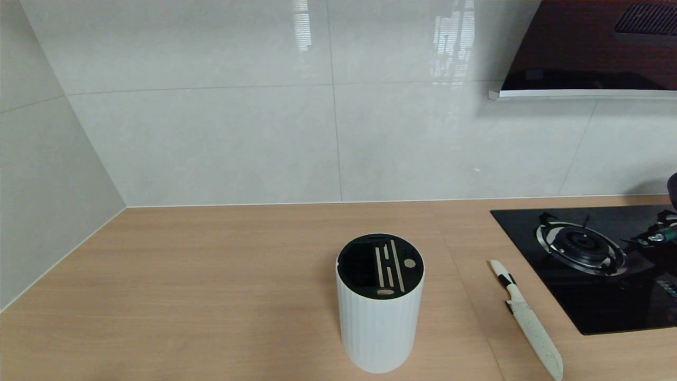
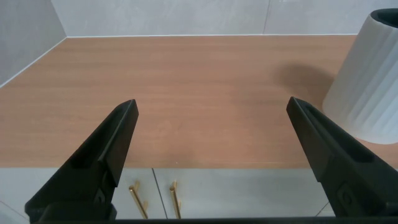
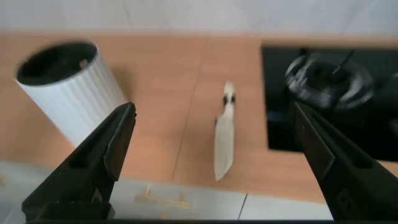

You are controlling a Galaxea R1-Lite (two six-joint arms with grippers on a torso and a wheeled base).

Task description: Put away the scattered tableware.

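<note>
A white knife (image 1: 526, 319) with a white handle and black band lies flat on the wooden counter (image 1: 211, 280), between the holder and the hob; it also shows in the right wrist view as the knife (image 3: 224, 134). A white ribbed cylindrical holder (image 1: 379, 307) with a black slotted top stands upright left of it, seen too as the holder (image 3: 68, 87) and the holder (image 2: 367, 81). My left gripper (image 2: 211, 112) is open over the counter's front edge, left of the holder. My right gripper (image 3: 211, 118) is open, raised in front of the knife, empty.
A black gas hob (image 1: 597, 264) with a metal burner (image 1: 579, 248) fills the counter's right. A range hood (image 1: 587, 53) hangs above it. Tiled walls close the back and left. Cabinet doors with gold handles (image 2: 152, 199) sit below the counter edge.
</note>
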